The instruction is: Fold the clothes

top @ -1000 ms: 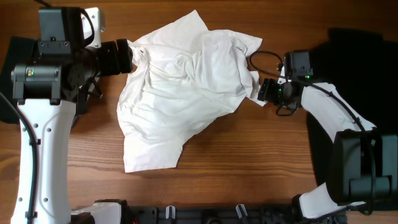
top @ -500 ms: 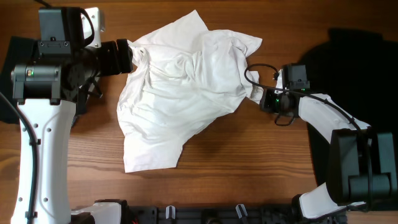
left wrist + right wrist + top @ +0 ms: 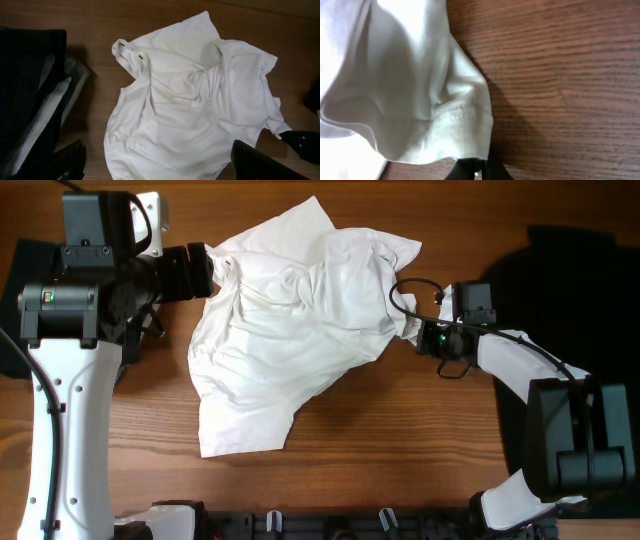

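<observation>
Overhead view showed you the white T-shirt (image 3: pixel 290 330) lying crumpled on the wood table (image 3: pixel 400 450). Your right gripper (image 3: pixel 415 332) was at the shirt's right edge, with its fingers pinched together on the sleeve hem (image 3: pixel 455 120). Your left gripper (image 3: pixel 207 268) was by the shirt's collar, with its fingers spread wide, holding nothing. Dark clothes (image 3: pixel 30 90) lay just left of the shirt.

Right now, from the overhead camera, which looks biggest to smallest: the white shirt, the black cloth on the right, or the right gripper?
1. white T-shirt and black cloth: too alike to rank; the cloth runs out of frame and under the arm.
2. right gripper: clearly smallest.
</observation>
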{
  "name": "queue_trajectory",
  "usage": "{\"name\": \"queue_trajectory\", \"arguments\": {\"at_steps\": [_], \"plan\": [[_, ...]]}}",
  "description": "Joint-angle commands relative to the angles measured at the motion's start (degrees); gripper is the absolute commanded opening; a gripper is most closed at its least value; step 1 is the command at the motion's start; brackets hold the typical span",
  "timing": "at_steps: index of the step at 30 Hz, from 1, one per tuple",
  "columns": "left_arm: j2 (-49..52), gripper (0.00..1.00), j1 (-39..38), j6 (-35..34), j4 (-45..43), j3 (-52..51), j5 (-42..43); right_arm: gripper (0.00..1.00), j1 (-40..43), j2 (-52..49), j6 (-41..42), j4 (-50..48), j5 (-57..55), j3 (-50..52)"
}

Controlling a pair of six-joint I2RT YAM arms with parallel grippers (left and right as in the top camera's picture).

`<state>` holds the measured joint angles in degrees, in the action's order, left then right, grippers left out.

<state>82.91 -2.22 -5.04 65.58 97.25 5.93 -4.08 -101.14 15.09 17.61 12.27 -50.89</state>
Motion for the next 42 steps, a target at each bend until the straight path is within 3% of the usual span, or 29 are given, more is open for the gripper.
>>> {"name": "queue_trajectory", "arguments": {"at_steps": [1,9,13,17,20,21,22,28,31,36,37,39,42], "plan": [[-0.72,0.92,-0.28,0.28,-0.13,0.37,0.66,0.04,0.15,3.74,0.13,5.68,1.62,-2.89],[-0.72,0.96,-0.28,0.31,0.00,0.37,0.63,0.04,2.67,24.28,3.19,30.88,-8.61,-26.16],[-0.61,0.98,-0.28,0.31,0.11,0.37,0.63,0.04,4.83,31.56,3.13,34.56,-13.60,-38.16],[-0.50,0.98,-0.28,0.31,0.11,0.37,0.63,0.08,5.29,35.71,4.00,36.81,-18.73,-43.43],[-0.39,0.98,-0.28,0.31,0.09,0.37,0.63,0.69,5.29,37.48,4.87,38.32,-20.46,-43.60],[-0.35,0.98,-0.28,0.31,0.09,0.37,0.63,0.80,5.29,37.64,4.85,38.95,-20.50,-43.60],[-0.28,0.98,-0.28,0.31,0.11,0.37,0.63,0.84,5.29,37.62,4.87,39.87,-20.72,-43.60],[0.92,1.00,-0.31,0.28,4.96,0.07,0.68,0.88,5.29,34.71,5.44,42.80,-22.34,-43.56],[2.03,0.96,-0.31,0.17,8.76,-1.01,1.88,0.89,5.29,32.94,6.01,43.04,-21.33,-43.56],[4.04,0.97,-0.31,-1.99,10.88,-9.51,11.23,0.91,5.29,30.29,6.01,42.95,-17.25,-43.56],[4.35,0.96,-0.31,-3.13,10.36,-12.13,12.09,0.91,5.29,29.97,6.01,42.97,-16.83,-43.56],[4.87,0.82,-0.31,-5.20,7.80,-18.34,13.16,0.91,5.29,29.73,6.03,42.97,-16.06,-43.56],[5.07,0.76,-0.31,-8.20,1.42,-29.53,17.86,0.91,5.29,29.75,5.97,42.97,-16.04,-43.56]]}}
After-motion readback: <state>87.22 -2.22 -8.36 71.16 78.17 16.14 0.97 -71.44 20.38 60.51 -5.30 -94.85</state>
